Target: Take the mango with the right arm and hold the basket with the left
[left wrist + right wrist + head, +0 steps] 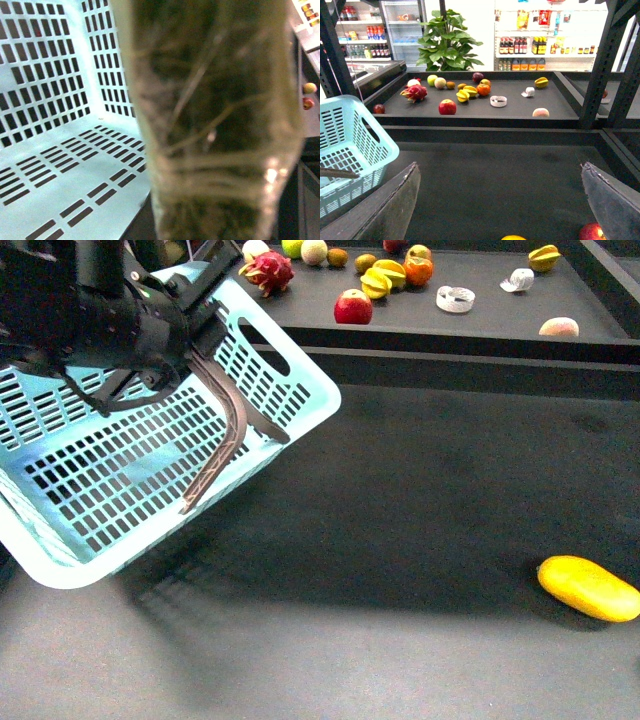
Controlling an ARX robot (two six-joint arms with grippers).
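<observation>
While the left tool (172,332), clamped on the basket (300,375), holds it tilted off the surface (400,540) — that half done — the mango (588,588) lies untouched well below the right tool (500,167), spread wide.

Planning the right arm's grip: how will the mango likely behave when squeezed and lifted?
The mango looks smooth and glossy, so it may slip between the fingers. Its rounded, elongated shape suggests it could roll if nudged. It looks plump and solid, so it is probably stiff and fairly heavy.
</observation>
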